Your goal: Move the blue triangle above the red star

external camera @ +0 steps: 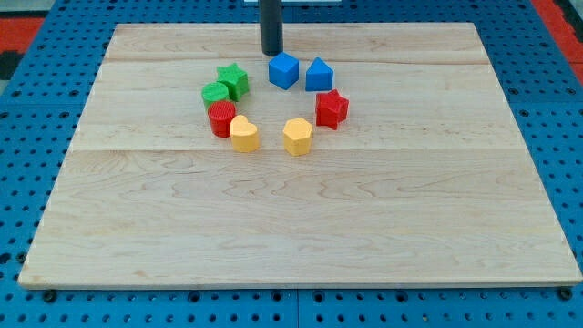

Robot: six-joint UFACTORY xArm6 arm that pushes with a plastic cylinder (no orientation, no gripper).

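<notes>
The blue triangle [319, 75] sits just above the red star [332, 108], slightly to its left, and they nearly touch. A blue cube [284, 70] lies right beside the triangle on its left. My tip [271, 52] stands on the board just above and left of the blue cube, close to it, and about a block's width left of the triangle.
A green star [234, 80] and a green round block [216, 93] lie at the left of the ring of blocks. Below them are a red cylinder [221, 118], a yellow heart [243, 134] and a yellow hexagon [297, 137]. The wooden board [301, 219] rests on a blue perforated table.
</notes>
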